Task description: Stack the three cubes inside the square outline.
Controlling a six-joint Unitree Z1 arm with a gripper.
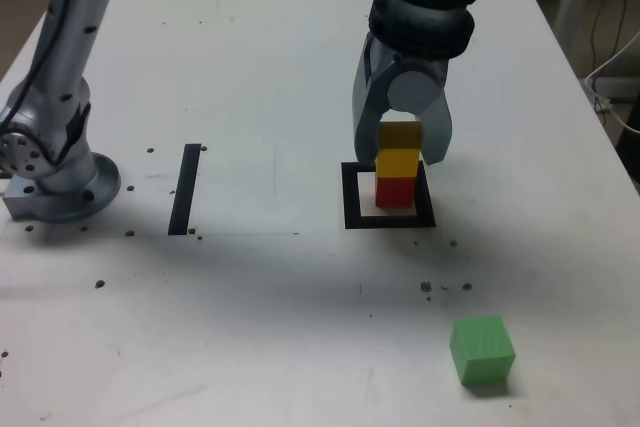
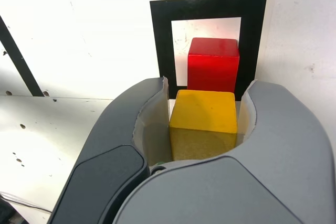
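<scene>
Between our claw's (image 1: 401,137) jaws sits the yellow cube (image 1: 398,162), clamped, just above the red cube (image 1: 394,192) inside the square outline (image 1: 350,197); we see the green cube (image 1: 482,349) well apart on the table (image 1: 270,327).

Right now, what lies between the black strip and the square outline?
Nothing: in the exterior view, only bare white table lies between the black strip and the square outline.

No readable text, label, brand or number shows in either view; the surfaces all appear plain and unmarked.
</scene>
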